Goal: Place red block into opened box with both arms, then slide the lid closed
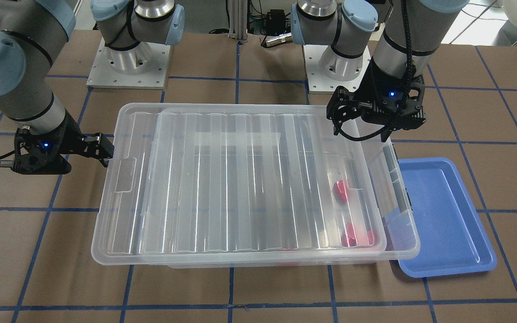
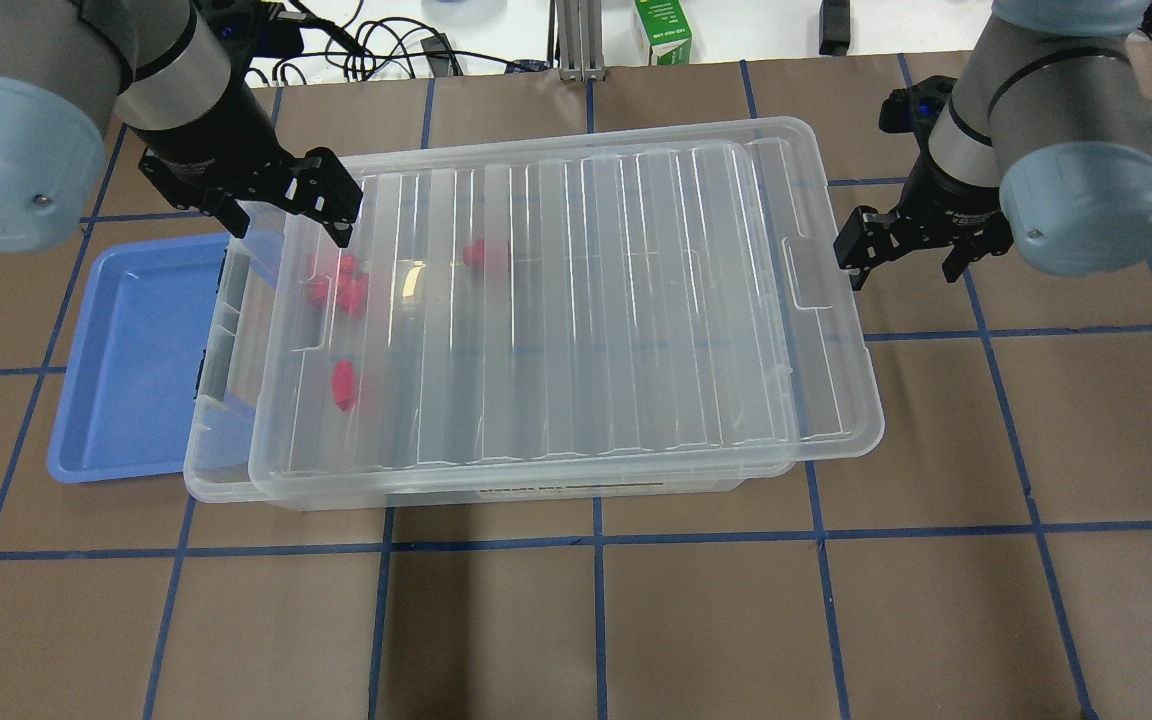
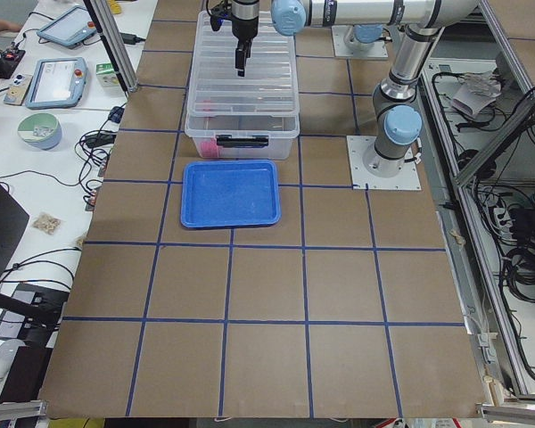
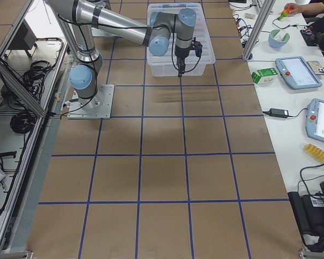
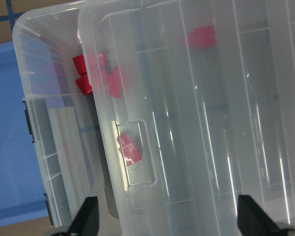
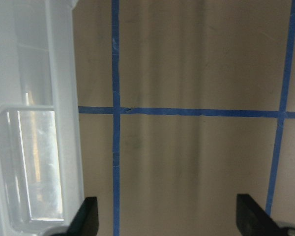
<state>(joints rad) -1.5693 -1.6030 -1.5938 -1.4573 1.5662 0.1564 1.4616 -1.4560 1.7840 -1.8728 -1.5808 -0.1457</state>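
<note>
Box (image 2: 219, 455) holds several red blocks (image 2: 344, 386); lid (image 2: 586, 300) offset on top

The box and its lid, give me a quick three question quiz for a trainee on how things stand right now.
1. True or false: the lid fully covers the box.
2. Where do the red blocks lie? A) on top of the lid B) inside the box C) away from both
3. Fill in: the left gripper and the right gripper are both ____.
Key: 1 false, a strip at the end by the blue tray is uncovered. 2 B. 3 open.
</note>
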